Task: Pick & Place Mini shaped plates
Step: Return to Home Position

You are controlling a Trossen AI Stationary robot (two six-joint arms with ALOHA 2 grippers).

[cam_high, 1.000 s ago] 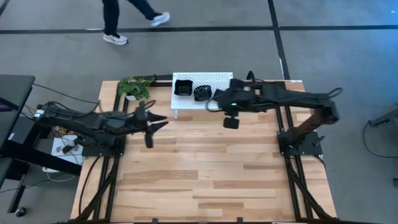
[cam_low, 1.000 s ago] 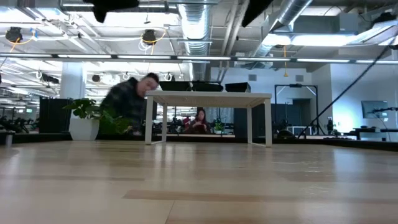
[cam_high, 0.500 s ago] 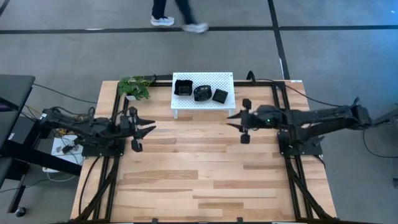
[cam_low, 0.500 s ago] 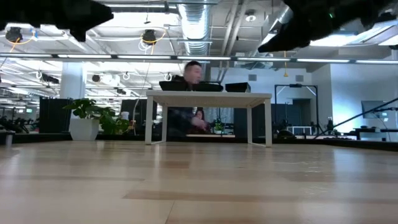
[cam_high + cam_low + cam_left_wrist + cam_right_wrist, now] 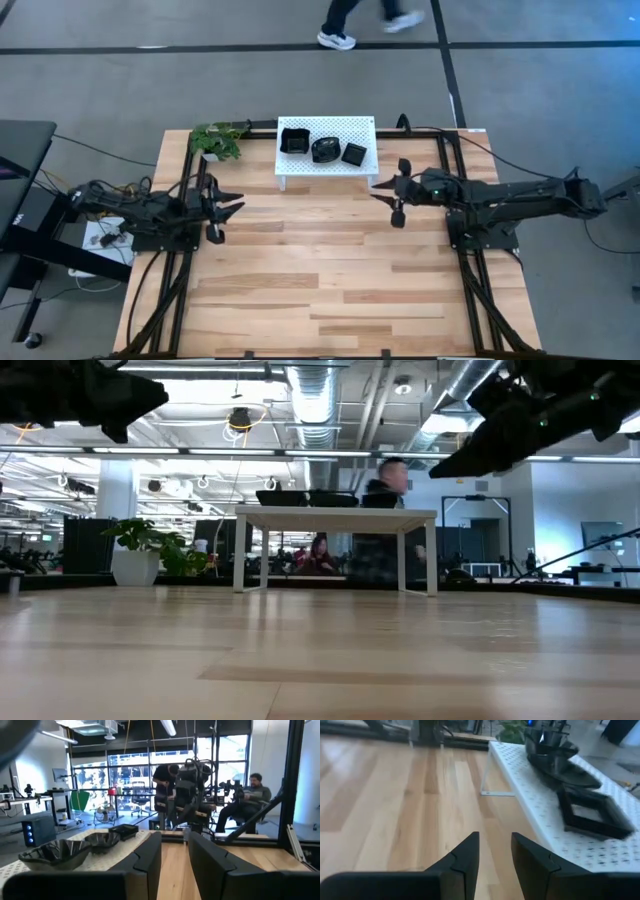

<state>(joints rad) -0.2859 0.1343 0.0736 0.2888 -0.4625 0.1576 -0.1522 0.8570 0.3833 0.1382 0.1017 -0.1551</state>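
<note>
My left gripper (image 5: 237,203) hung over the table (image 5: 330,290), well left of the white rack (image 5: 345,126), fingers parted a little and holding nothing. My right gripper (image 5: 375,190) hung just off the rack's right front corner (equally empty, fingers slightly apart). The mini shaped plates (image 5: 325,149) sat on top of the rack in a row of three black groups.

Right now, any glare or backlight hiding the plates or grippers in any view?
High view: even light, no glare; plates on the white rack, left gripper and right gripper all show. Low view: ceiling lights behind turn both grippers to silhouettes. Left wrist view: windows backlight the scene, plates dark. Right wrist view: soft highlights on the glossy plates, shapes readable.
</note>
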